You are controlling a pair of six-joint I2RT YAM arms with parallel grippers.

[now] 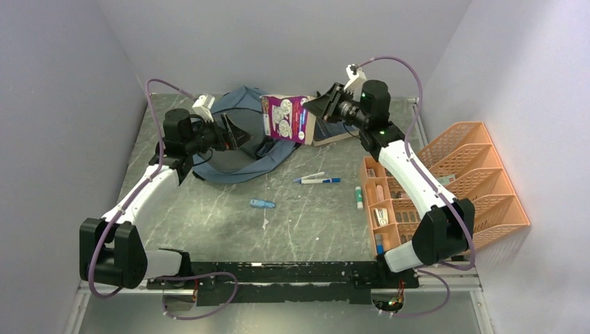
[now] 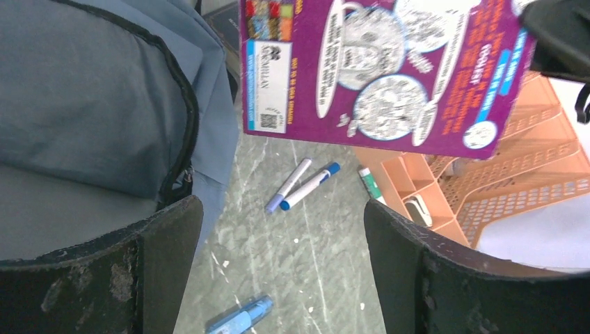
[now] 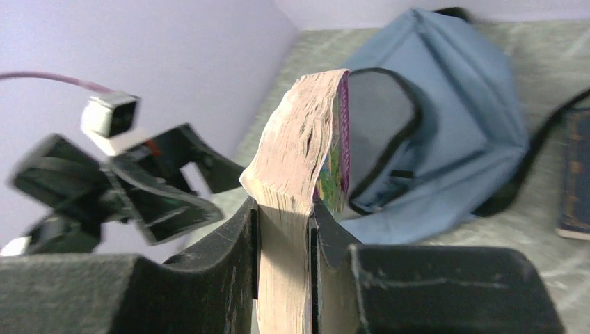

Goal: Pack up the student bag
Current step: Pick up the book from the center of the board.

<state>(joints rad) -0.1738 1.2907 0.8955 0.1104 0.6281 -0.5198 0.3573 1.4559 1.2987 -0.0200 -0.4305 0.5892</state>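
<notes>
Currently mid-task: packing is under way, not finished.

- The student bag point(image 1: 240, 167) lies slumped on the table in the upper centre of the top view, left of middle. In the right wrist view its black-zippered mouth looks open, with grey lining showing. Whether anything is already inside cannot be told.
- The right gripper point(image 1: 319, 110) is clamped on the edge of a purple colouring book point(image 1: 285, 118). In the right wrist view both fingers press the page block. The book hangs upright above the table, just right of the bag's mouth and not yet in it.
- The left gripper point(image 1: 233, 136) is spread wide with nothing between its fingers. It hovers over the bag, close to the opening, and faces the book.
- Loose on the table below the bag in the top view:
  - two pens point(image 1: 316, 179) lying side by side
  - a small blue item point(image 1: 262, 203), lower and to the left
  - a green-capped marker point(image 1: 358, 197), just beside the orange rack point(image 1: 480, 160) at the right edge
- A dark book point(image 3: 574, 174) lies flat at the right edge of the right wrist view.
- The rack's front compartments hold small stationery, too small to identify.

Judgement: one book is about to go in. Left to do are the book's insertion, the loose stationery and probably closing the zip. The soft mouth may need holding open, and the free left gripper is placed to take the book from the right one.
</notes>
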